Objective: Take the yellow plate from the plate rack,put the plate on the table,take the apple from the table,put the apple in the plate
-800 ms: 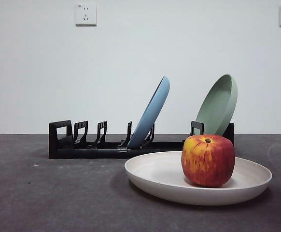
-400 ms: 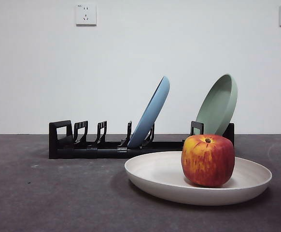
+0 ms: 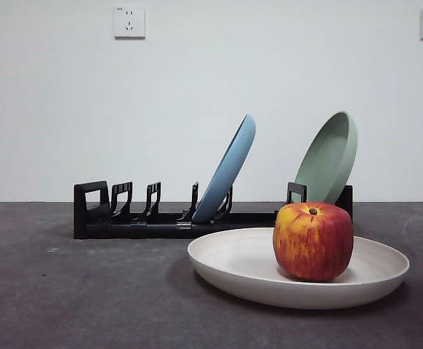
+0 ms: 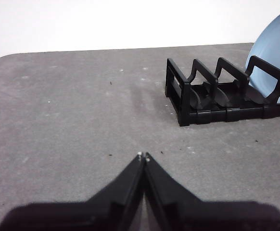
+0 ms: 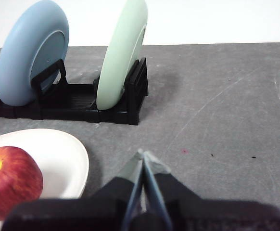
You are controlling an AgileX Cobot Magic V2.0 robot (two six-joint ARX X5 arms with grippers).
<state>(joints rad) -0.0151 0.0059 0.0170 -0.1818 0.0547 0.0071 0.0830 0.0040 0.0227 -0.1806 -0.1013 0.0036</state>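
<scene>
The apple (image 3: 312, 241) sits in the yellow plate (image 3: 240, 265) on the surface (image 3: 73, 291), just beside my closed, empty right tool (image 5: 143, 155); my closed left tool (image 4: 143, 156) waits well apart.

A lab-style test bench, not a lived-in kitchen: a bare grey table (image 3: 66, 291) against a plain white wall (image 3: 197, 109) with two sockets (image 3: 129, 22) high up. Only a rack (image 3: 153, 218), three plates and one apple (image 3: 312, 241) stand on it.
</scene>
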